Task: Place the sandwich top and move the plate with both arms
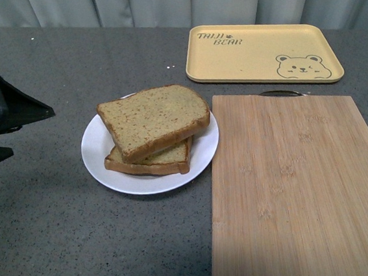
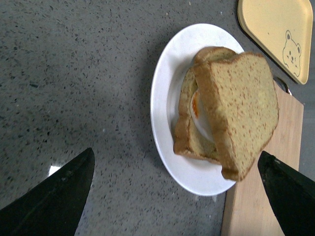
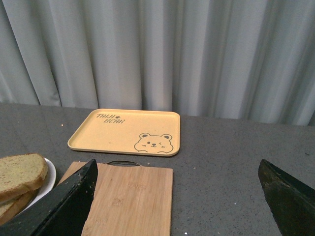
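Observation:
The sandwich top (image 1: 155,118), a brown speckled bread slice, lies skewed on the lower slice (image 1: 153,160) on the white plate (image 1: 97,153). In the left wrist view the top slice (image 2: 243,108) covers the lower slice with a bit of fried egg (image 2: 196,105) showing between them on the plate (image 2: 165,88). My left gripper (image 2: 175,155) is open and empty, off the plate's near-left side; its arm (image 1: 2,106) shows at the left edge. My right gripper (image 3: 177,164) is open and empty over the table, to the right of the cutting board, and is out of the front view.
A bamboo cutting board (image 1: 299,179) lies right of the plate, nearly touching it. A yellow bear tray (image 1: 260,52) sits behind the board, near grey curtains. The table is dark grey speckled stone (image 1: 49,223).

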Motion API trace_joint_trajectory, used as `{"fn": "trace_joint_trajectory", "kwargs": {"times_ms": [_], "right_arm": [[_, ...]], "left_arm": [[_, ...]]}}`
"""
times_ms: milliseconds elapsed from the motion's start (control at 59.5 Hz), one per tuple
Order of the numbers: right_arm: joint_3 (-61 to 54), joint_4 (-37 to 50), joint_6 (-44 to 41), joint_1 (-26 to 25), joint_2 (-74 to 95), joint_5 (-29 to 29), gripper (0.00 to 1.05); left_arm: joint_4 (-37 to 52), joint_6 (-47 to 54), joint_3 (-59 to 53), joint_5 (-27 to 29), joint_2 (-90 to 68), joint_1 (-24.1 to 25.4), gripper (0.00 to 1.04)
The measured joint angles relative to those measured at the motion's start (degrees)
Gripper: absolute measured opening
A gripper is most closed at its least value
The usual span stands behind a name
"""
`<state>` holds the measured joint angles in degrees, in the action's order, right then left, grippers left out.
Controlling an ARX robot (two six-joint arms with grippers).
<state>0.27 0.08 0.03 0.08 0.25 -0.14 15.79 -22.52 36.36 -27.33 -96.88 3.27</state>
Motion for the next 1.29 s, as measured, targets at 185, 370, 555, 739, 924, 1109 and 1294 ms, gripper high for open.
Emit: {"fn": "trace_joint_trajectory", "kwargs": {"times_ms": [185,370,555,739,924,1109,1294], "right_arm": [[0.0,0.0,0.0,0.0,0.0,0.0,0.95],[0.0,0.0,0.0,0.0,0.0,0.0,0.95],[0.0,0.0,0.0,0.0,0.0,0.0,0.95],[0.0,0.0,0.0,0.0,0.0,0.0,0.95],[0.0,0.0,0.0,0.0,0.0,0.0,0.95],[0.0,0.0,0.0,0.0,0.0,0.0,0.95],[0.0,0.0,0.0,0.0,0.0,0.0,0.95]], "left_arm": [[-0.4,-2.2,6.8,0.7,-9.3,-1.5,0.98],[-1.1,-5.0,10.0,0.8,-14.3,-2.0,0.98],[-1.7,-8.7,11.9,0.3,-17.8,-2.3,0.72],[-2.9,-8.7,13.4,-1.8,-19.7,-4.3,0.43],[-5.5,-6.1,15.2,-2.6,-21.8,-5.9,0.14],[-5.8,-4.7,17.0,-5.5,-22.5,-5.8,0.04],[3.0,-9.3,15.0,-10.1,-22.6,-4.3,0.04]]}}
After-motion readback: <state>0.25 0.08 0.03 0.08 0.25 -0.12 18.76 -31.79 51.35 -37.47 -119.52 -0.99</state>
